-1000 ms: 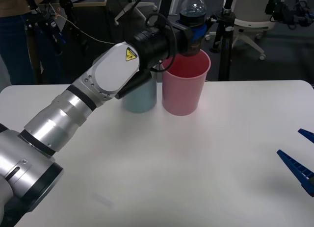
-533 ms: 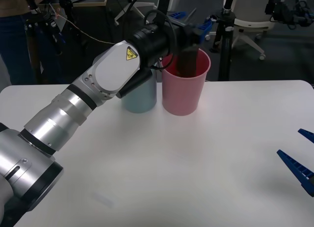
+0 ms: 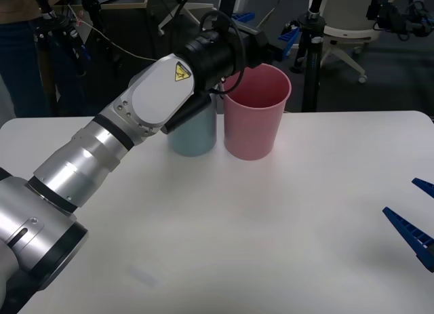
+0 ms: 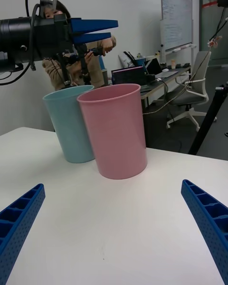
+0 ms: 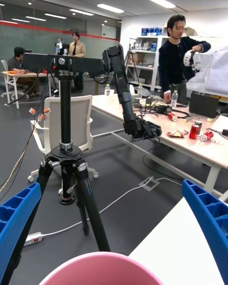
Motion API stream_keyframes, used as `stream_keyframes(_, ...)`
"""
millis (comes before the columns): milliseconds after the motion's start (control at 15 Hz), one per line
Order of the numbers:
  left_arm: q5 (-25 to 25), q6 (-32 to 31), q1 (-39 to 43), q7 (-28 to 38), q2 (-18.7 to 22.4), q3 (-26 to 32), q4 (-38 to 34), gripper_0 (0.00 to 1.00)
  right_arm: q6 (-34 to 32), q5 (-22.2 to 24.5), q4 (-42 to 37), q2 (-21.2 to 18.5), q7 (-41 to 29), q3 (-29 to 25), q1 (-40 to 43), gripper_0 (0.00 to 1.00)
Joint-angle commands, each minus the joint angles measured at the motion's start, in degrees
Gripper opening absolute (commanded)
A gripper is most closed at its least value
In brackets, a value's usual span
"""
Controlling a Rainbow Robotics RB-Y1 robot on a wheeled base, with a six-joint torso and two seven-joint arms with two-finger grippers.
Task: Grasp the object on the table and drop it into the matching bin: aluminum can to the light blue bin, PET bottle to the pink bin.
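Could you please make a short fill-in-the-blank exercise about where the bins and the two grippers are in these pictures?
1. The left gripper hovers above the ____ bin with its jaws open.
2. The light blue bin stands on the pink bin's ____ side in the front view.
3. Both bins stand on the white ____.
4. The right gripper waits with its jaws ____.

Missing words: pink; left; table; open
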Motion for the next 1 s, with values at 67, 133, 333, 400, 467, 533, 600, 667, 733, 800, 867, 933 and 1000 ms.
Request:
stream_keyframes(67,0.0,0.0,0.0,0.0,0.0,0.0,0.0,1.00,0.0,0.0,0.0,0.0,0.0,0.0,0.0,1.00)
stream_keyframes(133,0.0,-0.1,0.0,-0.1,0.0,0.0,0.0,1.00,0.0,0.0,0.0,0.0,0.0,0.0,0.0,1.00)
stream_keyframes(333,0.0,-0.2,0.0,-1.4,0.9,0.0,-0.4,1.00,0.0,0.0,0.0,0.0,0.0,0.0,0.0,1.00)
stream_keyframes(400,0.2,-1.8,-0.2,-1.9,1.8,0.0,-0.9,1.00,0.0,0.0,0.0,0.0,0.0,0.0,0.0,1.00)
stream_keyframes(467,1.1,-4.3,-0.5,-2.6,3.0,0.5,-1.4,1.00,0.0,0.0,0.0,0.0,0.0,0.0,0.0,1.00)
stream_keyframes(533,3.4,-6.0,-0.5,-5.2,4.5,0.9,-2.2,1.00,0.0,0.0,0.0,0.0,0.0,0.0,0.0,1.00)
stream_keyframes(600,5.7,-6.5,-0.5,-7.4,5.5,0.8,-2.7,1.00,0.0,0.0,0.0,0.0,0.0,0.0,0.0,1.00)
stream_keyframes(667,9.0,-7.4,-0.5,-9.4,7.5,0.4,-3.4,1.00,0.0,0.0,0.0,0.0,0.0,0.0,0.0,1.00)
stream_keyframes(733,11.0,-8.1,-0.5,-9.5,9.1,-0.2,-4.6,1.00,0.0,0.0,0.0,0.0,0.0,0.0,0.0,1.00)
stream_keyframes(800,12.9,-9.5,-0.5,-9.6,11.0,-0.4,-5.6,1.00,0.0,0.0,0.0,0.0,0.0,0.0,0.0,1.00)
stream_keyframes(867,15.0,-11.5,-0.3,-9.9,13.2,-0.4,-7.2,1.00,0.0,0.0,0.0,0.0,0.0,0.0,0.0,1.00)
stream_keyframes(933,16.4,-12.5,-0.1,-9.9,14.9,-0.6,-8.5,1.00,0.0,0.0,0.0,0.0,0.0,0.0,0.0,1.00)
stream_keyframes(1000,18.7,-13.2,0.3,-9.9,17.2,-1.1,-10.1,1.00,0.0,0.0,0.0,0.0,0.0,0.0,0.0,1.00)
